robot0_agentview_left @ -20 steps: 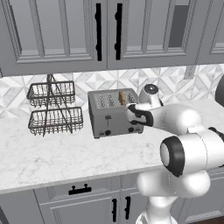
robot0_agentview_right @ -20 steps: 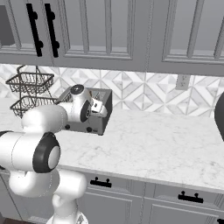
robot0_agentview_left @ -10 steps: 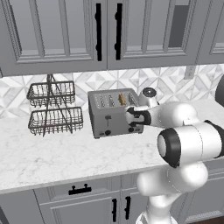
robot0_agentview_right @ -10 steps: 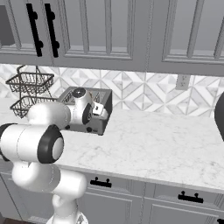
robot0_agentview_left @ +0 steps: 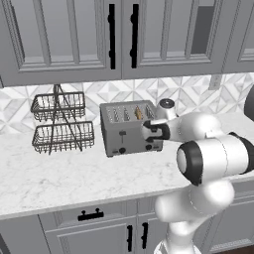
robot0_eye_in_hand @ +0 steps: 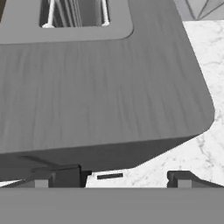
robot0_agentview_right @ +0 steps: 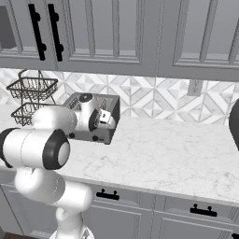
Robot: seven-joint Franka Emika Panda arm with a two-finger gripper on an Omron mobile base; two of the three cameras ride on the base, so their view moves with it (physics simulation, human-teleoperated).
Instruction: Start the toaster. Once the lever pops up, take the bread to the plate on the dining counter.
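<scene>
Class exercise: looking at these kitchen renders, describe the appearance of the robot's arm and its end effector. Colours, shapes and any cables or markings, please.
The arm is built of glossy white rounded segments joined by dark, near-black ring-shaped joints. No cables or markings are visible on it. The end effector is small and mostly white with black parts, and its two fingertips look blocky and dark grey in the hand view.

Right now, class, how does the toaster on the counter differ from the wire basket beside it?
The toaster is a solid grey metal box; the wire basket is an open black frame you can see through. The toaster is one low block, while the wire basket stacks two tiers and stands taller. The toaster holds bread in a slot. Both stand upright on the marble counter.
</scene>
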